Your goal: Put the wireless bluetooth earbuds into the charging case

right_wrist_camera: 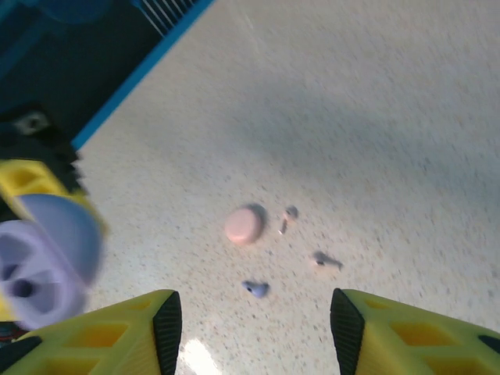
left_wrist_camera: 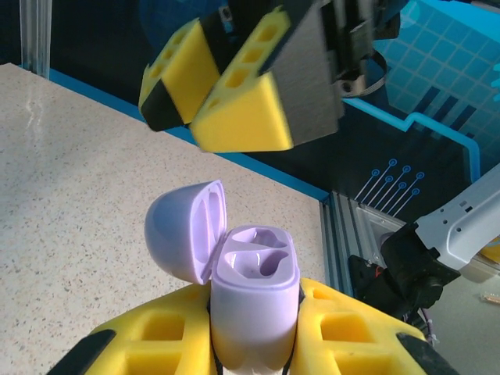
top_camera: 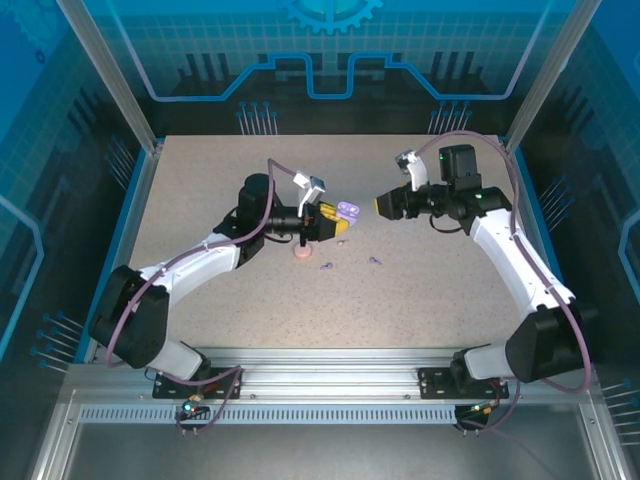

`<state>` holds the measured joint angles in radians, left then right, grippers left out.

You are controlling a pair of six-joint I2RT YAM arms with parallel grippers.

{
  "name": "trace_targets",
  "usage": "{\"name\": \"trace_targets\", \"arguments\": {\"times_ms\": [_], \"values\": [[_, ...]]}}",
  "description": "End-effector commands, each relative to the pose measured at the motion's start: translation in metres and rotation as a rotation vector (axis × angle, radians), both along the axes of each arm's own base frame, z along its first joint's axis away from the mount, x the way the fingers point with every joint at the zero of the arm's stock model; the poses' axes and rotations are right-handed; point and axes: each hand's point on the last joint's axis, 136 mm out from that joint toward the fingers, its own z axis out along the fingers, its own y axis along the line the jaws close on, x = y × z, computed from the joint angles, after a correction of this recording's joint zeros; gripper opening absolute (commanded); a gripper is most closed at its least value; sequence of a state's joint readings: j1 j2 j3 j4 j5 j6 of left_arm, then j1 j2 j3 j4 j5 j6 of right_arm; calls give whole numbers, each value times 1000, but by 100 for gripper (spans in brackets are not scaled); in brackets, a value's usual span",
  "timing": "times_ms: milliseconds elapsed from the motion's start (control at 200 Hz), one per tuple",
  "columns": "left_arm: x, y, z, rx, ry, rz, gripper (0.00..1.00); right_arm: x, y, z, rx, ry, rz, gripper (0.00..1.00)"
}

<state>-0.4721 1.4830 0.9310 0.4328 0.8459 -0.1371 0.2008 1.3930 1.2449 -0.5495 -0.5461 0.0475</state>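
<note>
Charging case (left_wrist_camera: pixel 254 289), purple, lid open, both sockets empty, clamped in left tool (top_camera: pixel 333 222); right tool (right_wrist_camera: pixel 254 320) parted, empty, nearby; earbuds (right_wrist_camera: pixel 324 260) loose on surface (right_wrist_camera: pixel 375 117) below, near round pink case (right_wrist_camera: pixel 244 225); none inserted, all insertion outstanding.

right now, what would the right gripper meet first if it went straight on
Likely the table top; the open purple case held by the left gripper is off to the left of the right gripper's path.
</note>
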Motion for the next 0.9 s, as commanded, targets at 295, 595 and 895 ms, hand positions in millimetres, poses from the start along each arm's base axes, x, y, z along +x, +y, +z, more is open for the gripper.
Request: {"name": "trace_targets", "arguments": {"times_ms": [295,595,895], "values": [[-19,19,9,-49,-33,67,4,-24,-15,-124,-259,325,-59,47],[-26,24,6,-50,-34,86,4,-37,-3,-166,-435,379,41,46],[-26,25,4,-49,-25,93,5,-32,-1,-194,-536,396,70,44]]}}
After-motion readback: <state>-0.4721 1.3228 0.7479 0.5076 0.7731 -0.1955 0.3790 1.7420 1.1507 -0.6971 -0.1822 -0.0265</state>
